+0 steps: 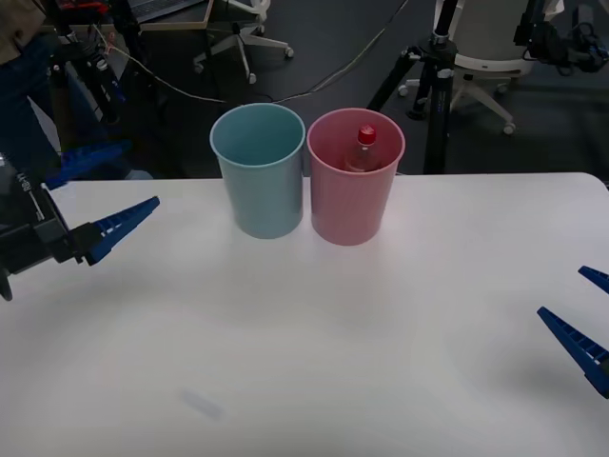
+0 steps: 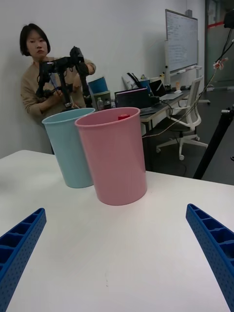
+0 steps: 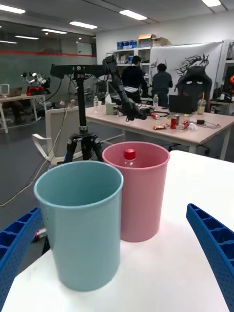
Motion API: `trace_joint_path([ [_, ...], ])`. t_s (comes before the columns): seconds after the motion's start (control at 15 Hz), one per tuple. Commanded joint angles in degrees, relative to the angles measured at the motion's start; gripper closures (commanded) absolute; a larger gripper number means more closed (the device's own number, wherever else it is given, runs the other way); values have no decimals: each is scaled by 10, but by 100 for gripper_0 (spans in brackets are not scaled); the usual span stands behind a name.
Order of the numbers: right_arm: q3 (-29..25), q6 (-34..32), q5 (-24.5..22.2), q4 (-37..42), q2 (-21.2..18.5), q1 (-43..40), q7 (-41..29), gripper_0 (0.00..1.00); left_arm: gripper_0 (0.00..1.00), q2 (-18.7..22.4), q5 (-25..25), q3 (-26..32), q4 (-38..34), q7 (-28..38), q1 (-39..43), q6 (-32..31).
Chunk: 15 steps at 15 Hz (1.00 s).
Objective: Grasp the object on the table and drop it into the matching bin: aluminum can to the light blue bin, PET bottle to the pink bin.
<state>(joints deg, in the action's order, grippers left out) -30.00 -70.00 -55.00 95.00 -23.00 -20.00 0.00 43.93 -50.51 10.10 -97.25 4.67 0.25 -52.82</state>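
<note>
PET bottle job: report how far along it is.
Done: the PET bottle stands inside the pink bin, red cap just above the rim; the light blue bin beside it looks empty. In hand: nothing. The left gripper and right gripper are both open, hovering at the table's left and right edges. Left: apparently nothing, since the table holds no further object.
</note>
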Motion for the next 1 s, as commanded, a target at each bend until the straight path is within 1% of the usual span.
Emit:
trace_joint_path([
  [0.07,0,0,0,0,0,0,0,0,0,-64,-63,64,-8,15,41,-19],
  [0.13,0,0,0,0,0,0,0,0,0,-94,-94,91,-18,22,54,-30],
  [0.27,0,0,0,0,0,0,0,0,0,-145,-150,135,-51,74,84,-59],
  [0.33,0,0,0,0,0,0,0,0,0,-161,-165,148,-70,91,102,-63],
  [0.4,0,0,0,0,0,0,0,0,0,-179,-175,160,-89,93,122,-62],
  [0.53,0,0,0,0,0,0,0,0,0,-197,-174,169,-111,91,160,-62],
  [0.67,0,0,0,0,0,0,0,0,0,-202,-171,177,-129,85,199,-63],
  [0.8,0,0,0,0,0,0,0,0,0,-203,-152,183,-130,74,231,-69],
  [1.0,0,0,0,0,0,0,0,0,0,-203,-129,189,-130,13,262,-69],
])
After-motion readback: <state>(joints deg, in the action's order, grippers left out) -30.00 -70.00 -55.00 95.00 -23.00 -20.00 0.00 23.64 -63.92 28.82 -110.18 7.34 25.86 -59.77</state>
